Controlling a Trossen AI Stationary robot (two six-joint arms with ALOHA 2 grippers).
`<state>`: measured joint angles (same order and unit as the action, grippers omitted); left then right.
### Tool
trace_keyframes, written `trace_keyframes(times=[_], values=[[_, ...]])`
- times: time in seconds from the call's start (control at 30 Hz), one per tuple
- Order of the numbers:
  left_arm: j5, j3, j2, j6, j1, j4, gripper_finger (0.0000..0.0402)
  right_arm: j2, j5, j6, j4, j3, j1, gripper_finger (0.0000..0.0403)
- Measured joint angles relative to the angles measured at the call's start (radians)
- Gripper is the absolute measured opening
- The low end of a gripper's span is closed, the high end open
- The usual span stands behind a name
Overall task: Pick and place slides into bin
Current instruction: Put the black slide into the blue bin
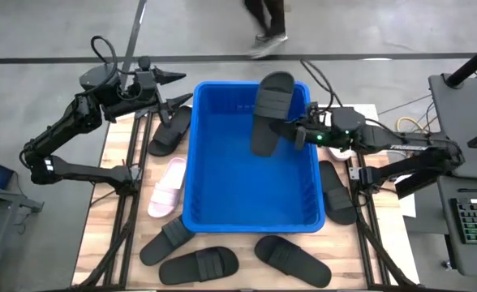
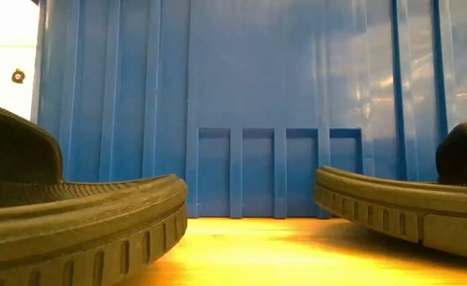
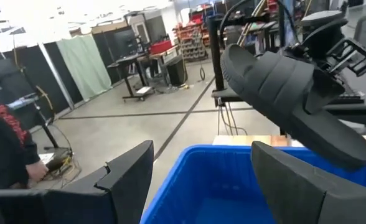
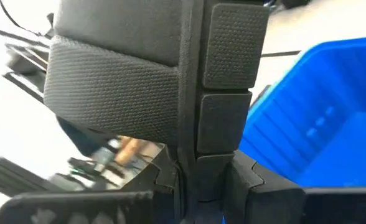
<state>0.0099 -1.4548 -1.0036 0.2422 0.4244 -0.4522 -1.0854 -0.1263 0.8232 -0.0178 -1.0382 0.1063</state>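
High view: held a black slide point(image 1: 269, 109) in the right gripper point(image 1: 297, 132), fingers pinched narrow on its edge, up over the far part of the blue bin point(image 1: 191, 162). Best finished by easing it lower, clear of the rim, before letting go, so as not to bounce it out. Left gripper point(image 1: 176, 89) parked wide and empty just off the bin's far left corner. Other slides lay on the worktop point(image 1: 113, 219) round the bin: black ones on every side but the far one, one pale pink slide point(image 1: 167, 186) to the left.

Low view: nothing but the bin's ribbed blue wall, with two black ribbed soles point(image 2: 82, 230) near the lens.

Left wrist view: saw the raised slide point(image 3: 289, 99) tilted above the blue rim point(image 3: 233, 151), matte, thick-soled, with one broad strap.

Right wrist view: showed the fingers clamped on the edge of the slide's sole, woven-looking strap point(image 4: 111, 93) beyond, bin beside.
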Motion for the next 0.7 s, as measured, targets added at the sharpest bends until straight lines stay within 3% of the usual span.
trace_keyframes(times=[0.13, 0.33, 0.7], values=[[-0.001, 0.000, -0.029, 0.000, 0.000, 0.000, 0.0254, 0.001, 0.131, 0.095, -0.143, 0.114, 0.083, 0.0059], [0.012, 0.000, -0.094, -0.001, -0.012, 0.024, 0.0254, -0.011, 0.279, 0.209, -0.211, 0.204, 0.173, 0.0059], [0.016, -0.006, -0.208, 0.008, -0.046, 0.187, 0.0254, -0.029, 0.337, 0.269, -0.202, 0.211, 0.217, 0.0058]])
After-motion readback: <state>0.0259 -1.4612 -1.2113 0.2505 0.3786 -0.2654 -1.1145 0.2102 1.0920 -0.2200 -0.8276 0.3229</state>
